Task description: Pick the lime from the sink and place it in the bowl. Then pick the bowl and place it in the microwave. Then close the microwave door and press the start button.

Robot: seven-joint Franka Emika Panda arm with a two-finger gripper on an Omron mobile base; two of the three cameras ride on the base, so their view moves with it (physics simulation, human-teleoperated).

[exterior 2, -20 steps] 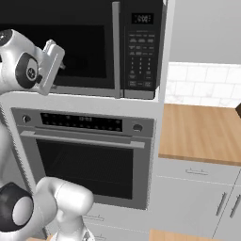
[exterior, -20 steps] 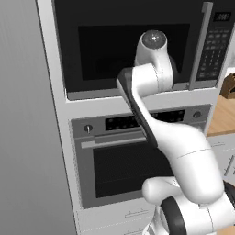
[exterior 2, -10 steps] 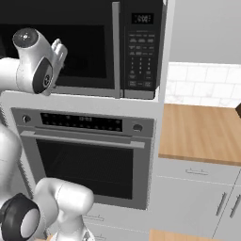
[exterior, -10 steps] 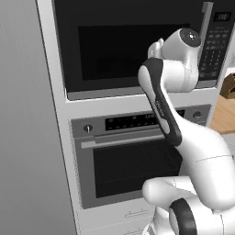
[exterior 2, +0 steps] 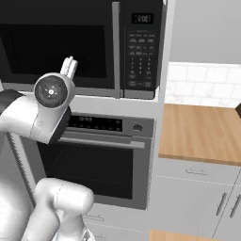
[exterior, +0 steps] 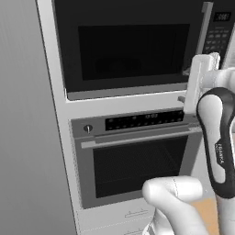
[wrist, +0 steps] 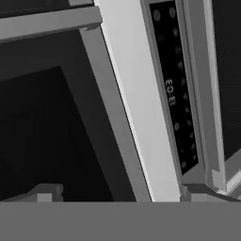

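A tall white cabinet column (exterior: 55, 137) is shown holding two built-in appliances, one above the other. The upper bay is occupied by the microwave (exterior 2: 84, 47), a large black unit whose door is closed. The microwave door (exterior: 133, 43) is seen as a black panel with a dark window, and a vertical silver handle (exterior 2: 115, 47) runs down its right edge. To the right of the handle lies the keypad strip (exterior 2: 141, 52), topped by a small lit display. Directly below, separated by a white shelf band, the wall oven (exterior 2: 99, 160) is mounted, with a dark control panel, a round knob (exterior: 87, 129), a horizontal bar handle and a glass window through which wire racks can be made out.

To the right of the cabinet column, a wooden countertop (exterior 2: 202, 132) is shown in front of a white tiled wall, with grey cupboard doors beneath it.

The white arm (exterior: 219, 137) is raised in front of the appliances, its hand at the level of the microwave's lower edge. The gripper (exterior: 202, 69) is held just before the lower right corner of the microwave door, near the keypad strip; whether it touches the front cannot be told. In the hand view the two dark fingertips (wrist: 44, 193) stand wide apart with nothing between them, and the rolled camera looks at the white band between microwave and oven panel.
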